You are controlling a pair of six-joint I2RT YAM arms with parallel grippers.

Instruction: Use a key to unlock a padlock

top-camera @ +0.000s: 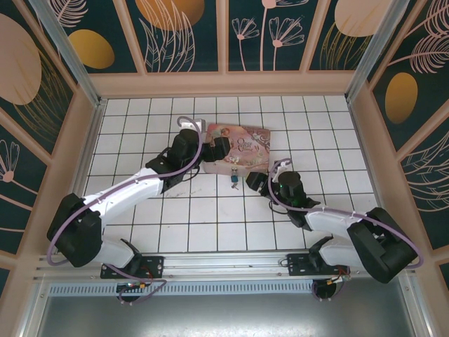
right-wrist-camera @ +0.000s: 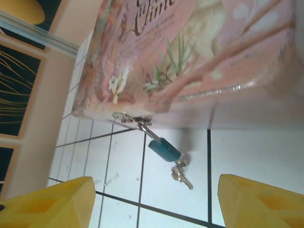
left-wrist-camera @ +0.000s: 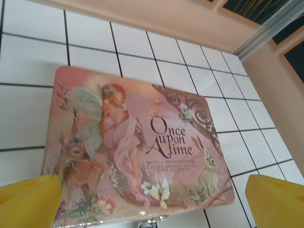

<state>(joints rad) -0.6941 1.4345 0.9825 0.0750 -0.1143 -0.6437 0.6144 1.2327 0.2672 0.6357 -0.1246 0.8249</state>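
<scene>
Holding the right gripper [right-wrist-camera: 154,205] parted to a moderate width and empty, yellow fingers [right-wrist-camera: 47,204] flanking bare white tile. Facing, just ahead and almost centred between those fingers, the key [right-wrist-camera: 182,177], lying nearest the claw and meeting the lower end of the padlock [right-wrist-camera: 165,149]; whether seated in the keyhole or merely touching, cannot tell. Tracing the lock's long axis away from the claw: slanting from the key, up through the blue body, to the shackle hooked in the hasp [right-wrist-camera: 128,118] on the front edge of the pink tin box [right-wrist-camera: 190,57]. Keeping the left gripper [left-wrist-camera: 152,205] wide and empty too, hovering over the tin's lid with the hasp just under its near edge. Judging the right arm better placed for the key: approaching along the floor from in front, needing only a short advance and a pinch across the key's bow.
</scene>
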